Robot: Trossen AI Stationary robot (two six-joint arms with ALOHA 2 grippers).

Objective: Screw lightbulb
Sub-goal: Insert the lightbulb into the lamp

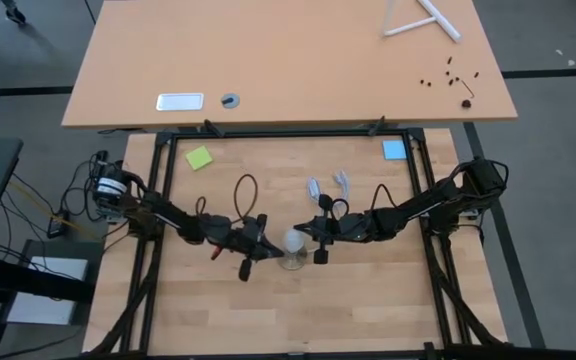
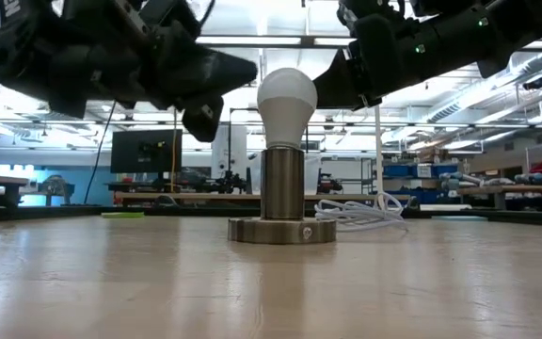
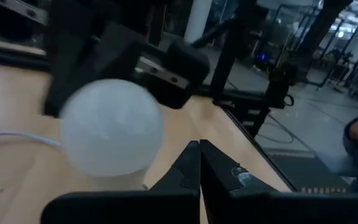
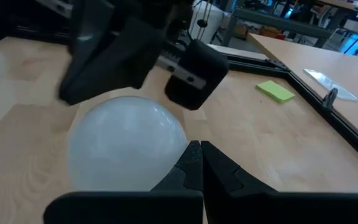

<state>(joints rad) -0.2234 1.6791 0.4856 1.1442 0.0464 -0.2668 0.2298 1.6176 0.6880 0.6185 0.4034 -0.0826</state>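
The lightbulb (image 2: pixel 287 94) stands upright in its metal socket (image 2: pixel 281 229) mid-desk (image 2: pixel 111 282), so I judge it seated; any last twist should be gentle and square. My left hand (image 1: pixel 245 262) and right hand (image 1: pixel 320 254) flank it, both closed and holding nothing.

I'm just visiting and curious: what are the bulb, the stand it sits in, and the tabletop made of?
The lightbulb looks like frosted white glass or plastic: matte, evenly cloudy, no glare; which one cannot be told. The stand looks like brushed metal: grey, with a soft sheen on its upright tube and round foot. The tabletop looks like pale wood: plank lines and grain show.
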